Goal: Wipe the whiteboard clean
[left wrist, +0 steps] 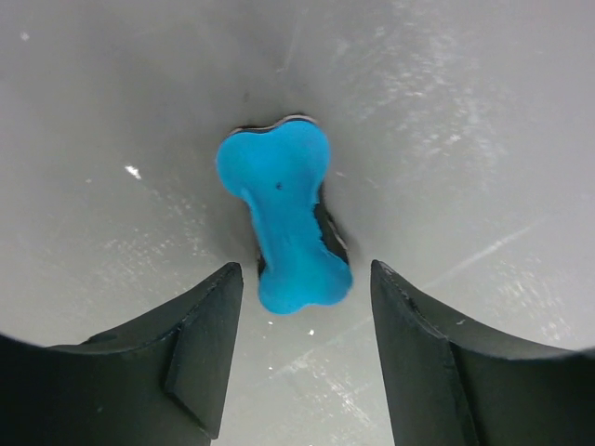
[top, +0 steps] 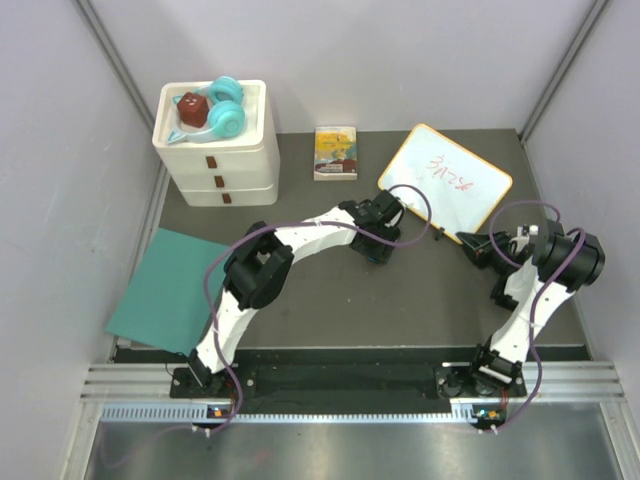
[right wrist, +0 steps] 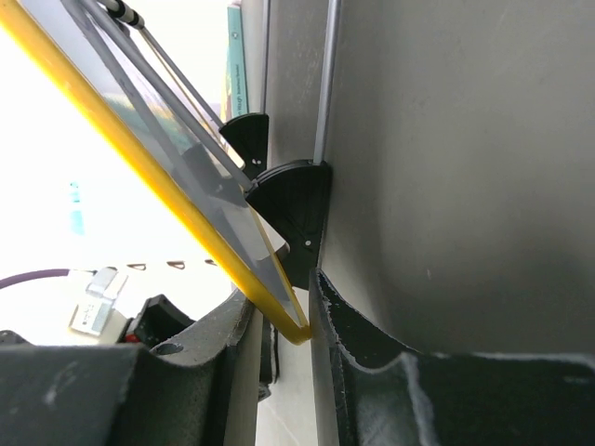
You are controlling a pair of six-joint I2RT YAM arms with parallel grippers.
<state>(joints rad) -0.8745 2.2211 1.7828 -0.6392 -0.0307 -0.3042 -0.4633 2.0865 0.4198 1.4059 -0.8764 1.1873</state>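
My left pincer (left wrist: 303, 279) stands wide. Near the table's middle lies a smooth blue bone-shaped eraser (left wrist: 284, 214). My right pincer (right wrist: 284, 325) clamps the glossy, yellow-framed whiteboard (top: 450, 180), at 1 o'clock on the table (top: 400, 300). Its red scribble is unreadable.

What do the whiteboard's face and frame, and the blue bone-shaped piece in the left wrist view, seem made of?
The whiteboard: smooth white face, likely a coated board that takes marker, going by the red scribbles. Its yellow frame: thin, glossy, evenly coloured, probably plastic. The blue bone-shaped piece: matte, uniform colour, rounded edges, likely moulded plastic or foam; the dark layer under it may be felt.
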